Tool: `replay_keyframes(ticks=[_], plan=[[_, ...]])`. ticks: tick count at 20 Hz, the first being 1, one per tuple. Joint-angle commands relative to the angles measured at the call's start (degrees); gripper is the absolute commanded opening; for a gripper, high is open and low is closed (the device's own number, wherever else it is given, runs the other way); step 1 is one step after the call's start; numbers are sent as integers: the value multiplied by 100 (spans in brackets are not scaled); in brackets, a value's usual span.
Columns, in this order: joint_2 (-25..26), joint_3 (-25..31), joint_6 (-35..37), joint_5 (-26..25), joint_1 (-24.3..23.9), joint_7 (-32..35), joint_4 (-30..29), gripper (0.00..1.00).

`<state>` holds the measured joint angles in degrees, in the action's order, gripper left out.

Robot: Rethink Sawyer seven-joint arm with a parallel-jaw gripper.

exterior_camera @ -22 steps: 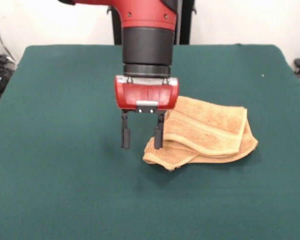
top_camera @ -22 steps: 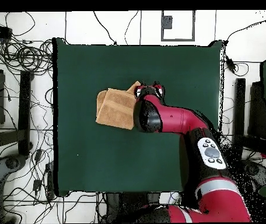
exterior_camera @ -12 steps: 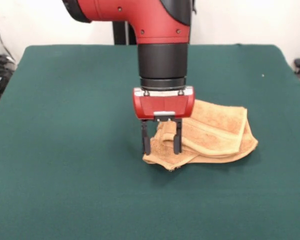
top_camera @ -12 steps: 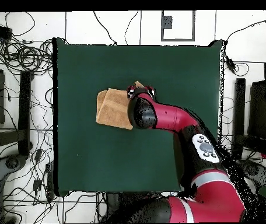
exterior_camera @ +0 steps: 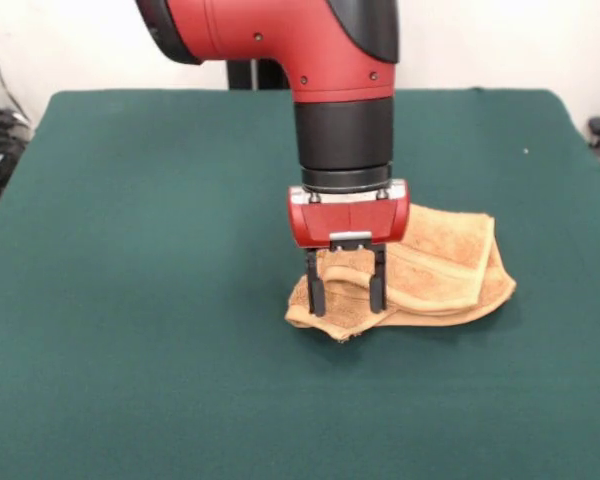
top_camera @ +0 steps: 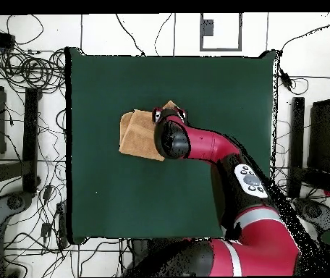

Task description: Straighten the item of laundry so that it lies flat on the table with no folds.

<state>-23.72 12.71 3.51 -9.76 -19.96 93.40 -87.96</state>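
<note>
Green table (exterior_camera: pixel 130 300) under folded towel (exterior_camera: pixel 440 265); your gripper (exterior_camera: pixel 346 297) stood spread, fingers straddling raised fold at towel's corner.

The towel (exterior_camera: pixel 430 265) is looped, nubbly terry cloth, quite matt. The table (exterior_camera: pixel 140 300) wears a dull felt-like cover. The arm (exterior_camera: pixel 310 50) has glossy, smooth plastic-looking shells.

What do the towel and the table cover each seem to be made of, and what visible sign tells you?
The towel looks like orange-tan terry cloth: a nubby matte pile, flatter woven bands, and soft rounded folds. The table cover looks like dark green felt or a similar matte fabric: even and without shine, though its weave cannot be made out.
</note>
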Motion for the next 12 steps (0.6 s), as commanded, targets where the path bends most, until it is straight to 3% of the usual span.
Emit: replay_keyframes(ticks=[1,12], plan=[[251,556,400,179,206,697,164,100],[308,246,355,155,439,732,351,100]])
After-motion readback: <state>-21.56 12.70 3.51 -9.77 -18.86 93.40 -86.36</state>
